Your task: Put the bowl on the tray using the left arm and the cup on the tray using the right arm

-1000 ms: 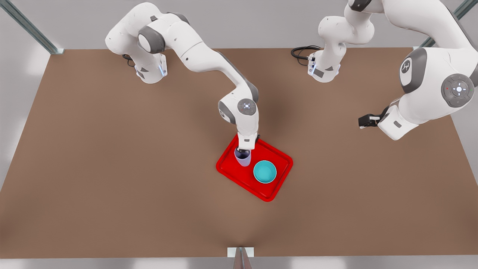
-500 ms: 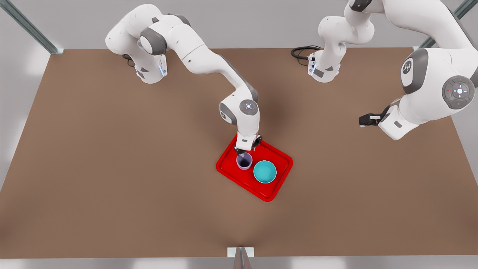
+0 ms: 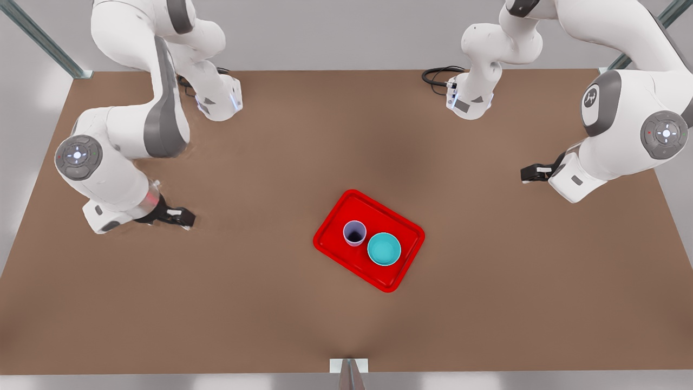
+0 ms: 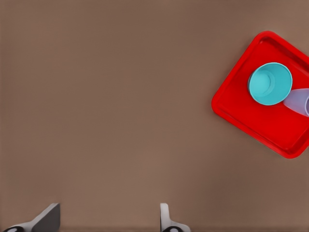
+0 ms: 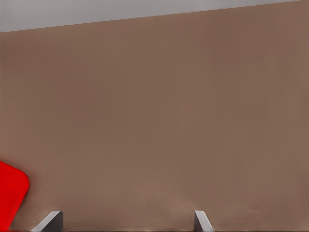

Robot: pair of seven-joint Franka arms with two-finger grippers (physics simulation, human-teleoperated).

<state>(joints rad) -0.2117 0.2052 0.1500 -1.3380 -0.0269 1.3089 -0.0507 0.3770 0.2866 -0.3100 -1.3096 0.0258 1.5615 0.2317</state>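
Front view: the red tray (image 3: 352,206) lies askew near the middle of the brown desk (image 3: 216,303), a little toward its near edge. The lavender cup (image 3: 354,233) stands upright on the tray, mouth up, and the teal bowl (image 3: 384,249) sits on the tray just beside it, on the side toward the front view's right. Whether the 2 touch cannot be told. The right tool (image 3: 183,218) hangs high over the desk toward the edge on the front view's left, well apart from the tray. The left tool (image 3: 529,174) hangs toward the opposite edge, also well apart from the tray.

Left wrist view: the left tool (image 4: 108,220) has its 2 fingertips (image 4: 48,218) spread wide over bare desk (image 4: 96,96), gripping nothing. The tray (image 4: 231,111) lies farther off, with the bowl (image 4: 270,83) on it and the cup (image 4: 300,100) beyond the bowl.

Right wrist view: the right tool (image 5: 126,221) also has its fingertips (image 5: 50,220) wide apart and empty above the desk (image 5: 169,121). 1 rounded corner of the tray (image 5: 12,198) is in sight.
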